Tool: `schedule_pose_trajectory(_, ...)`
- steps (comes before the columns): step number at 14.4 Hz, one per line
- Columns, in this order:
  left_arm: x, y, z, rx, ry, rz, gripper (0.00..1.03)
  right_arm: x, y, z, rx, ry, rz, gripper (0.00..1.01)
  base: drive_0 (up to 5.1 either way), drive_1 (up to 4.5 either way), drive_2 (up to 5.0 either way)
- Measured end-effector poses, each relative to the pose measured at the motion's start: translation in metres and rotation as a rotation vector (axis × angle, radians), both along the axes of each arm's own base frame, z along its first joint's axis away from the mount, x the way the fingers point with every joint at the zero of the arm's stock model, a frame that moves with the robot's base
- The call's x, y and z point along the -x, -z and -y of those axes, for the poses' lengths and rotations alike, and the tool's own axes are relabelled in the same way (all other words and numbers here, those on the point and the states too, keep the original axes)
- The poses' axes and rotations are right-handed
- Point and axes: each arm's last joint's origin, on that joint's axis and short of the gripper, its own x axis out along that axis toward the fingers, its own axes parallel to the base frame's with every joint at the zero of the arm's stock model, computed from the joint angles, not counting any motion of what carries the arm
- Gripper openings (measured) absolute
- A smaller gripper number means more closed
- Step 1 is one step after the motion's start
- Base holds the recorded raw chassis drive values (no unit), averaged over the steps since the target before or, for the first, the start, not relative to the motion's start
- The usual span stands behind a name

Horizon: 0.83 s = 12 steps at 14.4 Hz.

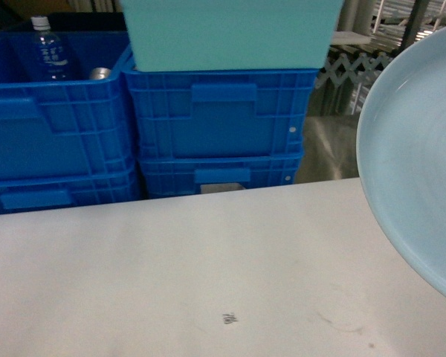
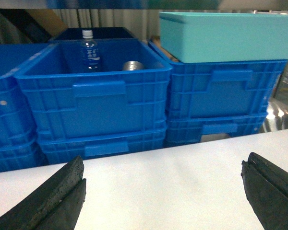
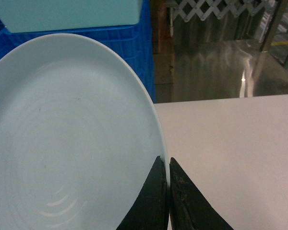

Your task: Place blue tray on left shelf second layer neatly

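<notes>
The right gripper pinched only the rim of the blue tray, held above the white table, while the left gripper hung spread and empty — so thin a hold risked the tray swivelling or slipping during the carry to the shelf.

Head and both wrist views face the blue crates closely, over the table.
</notes>
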Motion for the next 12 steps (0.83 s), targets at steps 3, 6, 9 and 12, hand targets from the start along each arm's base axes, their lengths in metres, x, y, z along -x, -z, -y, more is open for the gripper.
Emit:
schedule_pose_trajectory(3, 0.0, 0.0, 0.0, 0.0, 0.0, 0.0, 0.98, 0.0, 0.0, 0.0, 0.0, 0.0, 0.0, 0.02, 3.1, -5.18, -2.6)
schedule_pose_trajectory(6, 0.0, 0.0, 0.0, 0.0, 0.001, 0.0, 0.98, 0.0, -0.0001, 0.0, 0.0, 0.0, 0.001, 0.02, 2.8, -4.62, -3.2)
schedule_pose_trajectory(9, 0.0, -0.0003, 0.0002, 0.0, 0.006, 0.003, 0.98, 0.0002, 0.001, 0.0013, 0.002, 0.014, -0.005, 0.02, 0.0, -2.19, -2.2)
schedule_pose_trajectory(12, 0.0, 0.0001, 0.0, 0.0, 0.001, -0.001, 0.98, 0.0003, 0.0005, 0.0006, 0.0, 0.003, 0.0, 0.02, -1.6, -1.64, -1.6)
